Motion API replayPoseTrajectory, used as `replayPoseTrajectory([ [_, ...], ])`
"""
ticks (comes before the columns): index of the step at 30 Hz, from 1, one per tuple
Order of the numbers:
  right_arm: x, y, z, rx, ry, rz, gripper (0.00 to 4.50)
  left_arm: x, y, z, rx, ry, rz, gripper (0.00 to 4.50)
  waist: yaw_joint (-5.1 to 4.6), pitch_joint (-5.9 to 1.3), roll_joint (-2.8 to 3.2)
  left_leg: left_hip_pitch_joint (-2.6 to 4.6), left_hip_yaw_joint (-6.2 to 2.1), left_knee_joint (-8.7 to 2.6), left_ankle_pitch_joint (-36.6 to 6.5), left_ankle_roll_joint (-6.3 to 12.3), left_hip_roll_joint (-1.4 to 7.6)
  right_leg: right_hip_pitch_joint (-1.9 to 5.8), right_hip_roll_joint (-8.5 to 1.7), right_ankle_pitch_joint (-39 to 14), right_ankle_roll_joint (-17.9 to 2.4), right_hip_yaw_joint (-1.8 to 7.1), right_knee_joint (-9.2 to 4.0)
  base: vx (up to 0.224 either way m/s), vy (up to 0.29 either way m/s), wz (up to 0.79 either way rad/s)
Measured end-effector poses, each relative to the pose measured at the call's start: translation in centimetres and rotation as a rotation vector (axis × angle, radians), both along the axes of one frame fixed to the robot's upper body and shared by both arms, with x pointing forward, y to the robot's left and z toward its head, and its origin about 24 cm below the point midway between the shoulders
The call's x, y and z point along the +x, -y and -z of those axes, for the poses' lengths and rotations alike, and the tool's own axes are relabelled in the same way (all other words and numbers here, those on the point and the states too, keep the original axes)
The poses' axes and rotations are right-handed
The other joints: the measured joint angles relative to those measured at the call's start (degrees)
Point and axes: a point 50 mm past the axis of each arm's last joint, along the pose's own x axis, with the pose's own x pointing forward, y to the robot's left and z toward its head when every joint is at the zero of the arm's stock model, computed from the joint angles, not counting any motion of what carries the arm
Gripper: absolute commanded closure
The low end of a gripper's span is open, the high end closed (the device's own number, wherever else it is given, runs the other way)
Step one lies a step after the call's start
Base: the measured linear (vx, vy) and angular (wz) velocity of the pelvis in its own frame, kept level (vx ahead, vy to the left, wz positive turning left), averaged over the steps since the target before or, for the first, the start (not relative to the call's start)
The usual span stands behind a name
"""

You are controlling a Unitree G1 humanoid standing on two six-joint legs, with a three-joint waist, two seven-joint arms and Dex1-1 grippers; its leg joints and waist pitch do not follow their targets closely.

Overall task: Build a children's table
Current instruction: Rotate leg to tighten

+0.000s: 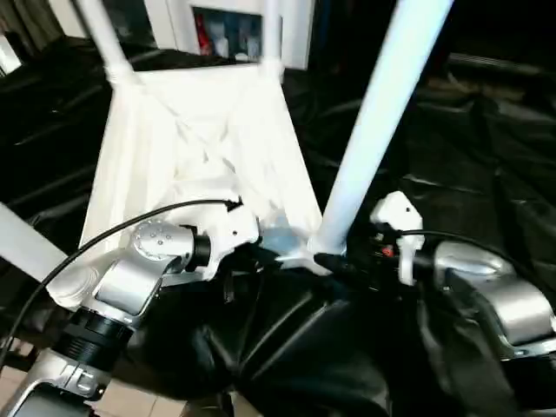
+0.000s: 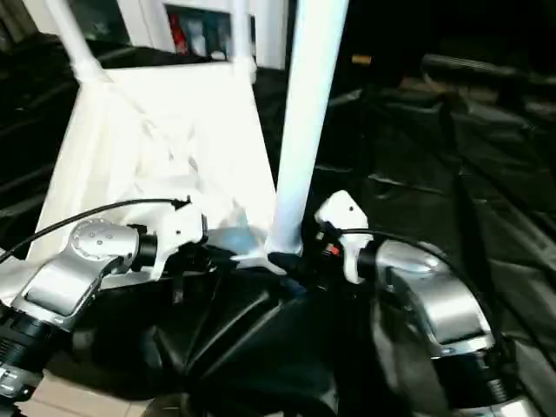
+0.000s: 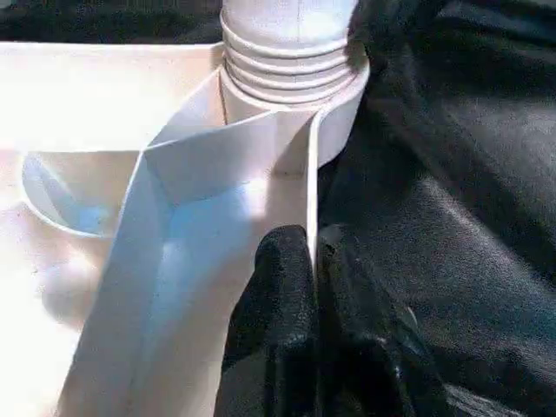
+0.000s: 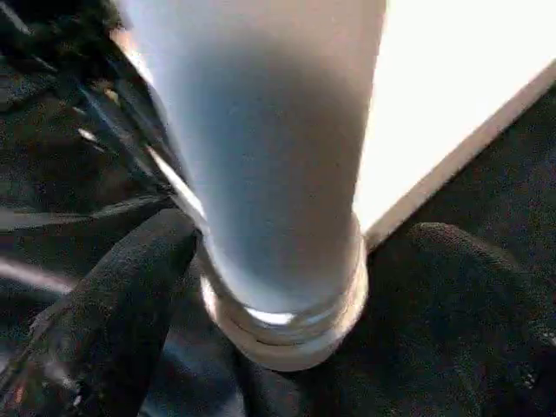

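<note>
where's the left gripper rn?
The left gripper is at the near edge of the upturned table top, pinched shut on its rim wall just beside the corner socket that holds the near leg.

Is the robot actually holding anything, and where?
Yes: the left pincer pinches the table top's side wall beside a corner socket. The right pincer stands open around the leg.

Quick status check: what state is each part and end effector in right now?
Table top: upside down on the black sheet, ribbed underside up.
Near right leg: upright, seated in its corner socket.
Two far legs: upright in their sockets.
Left end effector: shut on the table top's rim.
Right end effector: open, fingers either side of the near right leg's base.
</note>
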Motion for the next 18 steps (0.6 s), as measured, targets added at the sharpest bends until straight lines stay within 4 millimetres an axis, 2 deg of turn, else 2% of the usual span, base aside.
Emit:
replayPoseTrajectory([
  [1,0.0,0.0,0.0,0.001,0.001,-0.005,0.09,0.1,-0.1,0.1,0.004,0.007,-0.003,4.50,-0.03,-0.14,-0.10,-0.01,0.02,0.17,0.0,0.00,0.05,0.03,0.01,0.0,0.1,0.00,0.00,0.000,0.000,0.00],
  [2,-0.1,0.1,0.0,0.000,0.001,-0.010,0.03,0.1,-0.1,0.2,0.004,0.005,-0.009,4.22,-0.06,-0.31,-0.20,-0.01,0.04,0.29,0.0,0.00,0.08,0.06,0.01,0.1,0.2,0.00,0.00,-0.056,0.017,-0.05],
  [3,-0.1,0.1,0.0,0.000,0.002,-0.010,0.03,0.2,-0.1,0.3,0.002,0.001,-0.014,4.22,-0.06,-0.53,-0.22,-0.01,0.05,0.40,0.0,0.00,0.11,0.09,0.01,0.1,0.1,-0.01,0.00,0.000,0.000,0.00],
  [5,-0.2,0.2,0.2,0.006,-0.004,-0.008,0.00,0.3,-0.1,0.5,-0.001,-0.003,-0.028,3.91,-0.10,-0.84,-0.27,-0.02,0.06,0.58,0.0,0.00,0.14,0.14,0.01,0.1,0.2,-0.01,0.05,0.000,0.000,0.00],
  [8,-0.2,0.5,0.2,0.017,-0.008,0.003,0.00,0.5,-0.3,0.5,-0.003,0.003,-0.031,3.73,0.20,-1.04,-0.25,0.00,0.05,0.80,0.0,0.00,0.17,0.22,0.01,0.1,0.2,-0.01,0.17,0.000,0.000,0.00],
  [9,-0.2,0.6,0.2,0.017,-0.009,0.001,0.00,0.6,-0.3,0.5,-0.003,0.004,-0.031,3.55,0.28,-1.12,-0.25,0.04,0.05,0.83,0.0,0.00,0.18,0.27,0.01,0.1,0.2,-0.01,0.19,0.000,0.000,0.00],
  [12,-0.6,1.1,0.5,-0.003,-0.025,-0.001,0.00,0.6,-0.3,0.5,-0.006,0.008,-0.028,3.41,0.84,-1.13,-0.26,0.33,0.02,0.88,0.0,0.00,0.22,0.69,0.01,0.1,0.2,-0.04,0.17,0.000,0.000,0.00],
  [13,-0.7,1.2,0.6,-0.006,-0.030,-0.002,0.00,0.6,-0.3,0.5,-0.007,0.008,-0.030,3.23,0.96,-1.14,-0.25,0.39,0.02,0.89,0.0,0.00,0.22,0.75,0.01,0.1,0.2,-0.04,0.17,0.000,0.000,0.00],
  [18,-1.3,1.9,1.2,-0.030,-0.035,0.018,0.00,0.8,-0.9,-0.5,-0.073,0.027,-0.090,2.87,1.20,-1.20,-0.18,0.37,0.00,0.92,0.0,-0.01,0.22,0.77,0.01,0.1,0.2,-0.06,0.17,0.000,0.000,0.00],
])
